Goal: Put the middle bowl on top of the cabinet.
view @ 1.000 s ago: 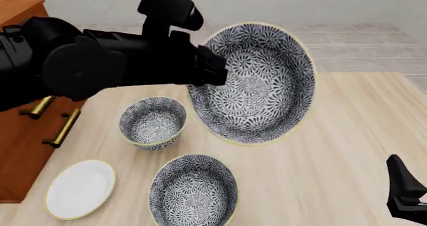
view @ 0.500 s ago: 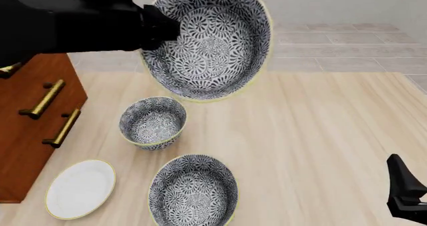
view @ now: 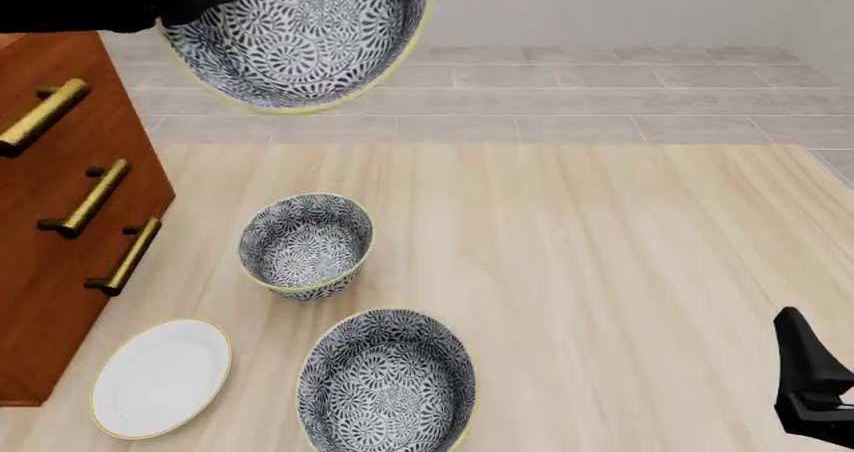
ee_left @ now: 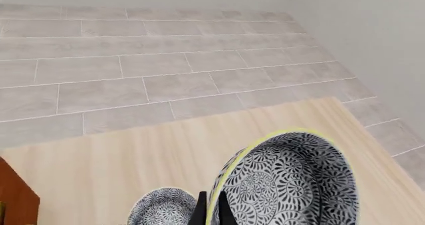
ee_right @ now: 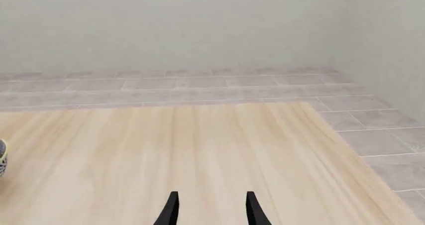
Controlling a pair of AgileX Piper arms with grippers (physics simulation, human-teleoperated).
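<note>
A: Where's the middle bowl (view: 300,34)?
B: Up in the air, tilted, its rim pinched by the left hand (ee_left: 210,212), just beside the cabinet (view: 60,207) and above the far desk (view: 614,262) edge.
A: And the right hand (ee_right: 210,207)?
B: Low at the near right, fingers apart, holding nothing.
A: What else is on the desk?
B: A smaller bowl (view: 306,242), another patterned bowl (view: 386,382) nearer, and a white plate (view: 162,377) beside the cabinet
</note>
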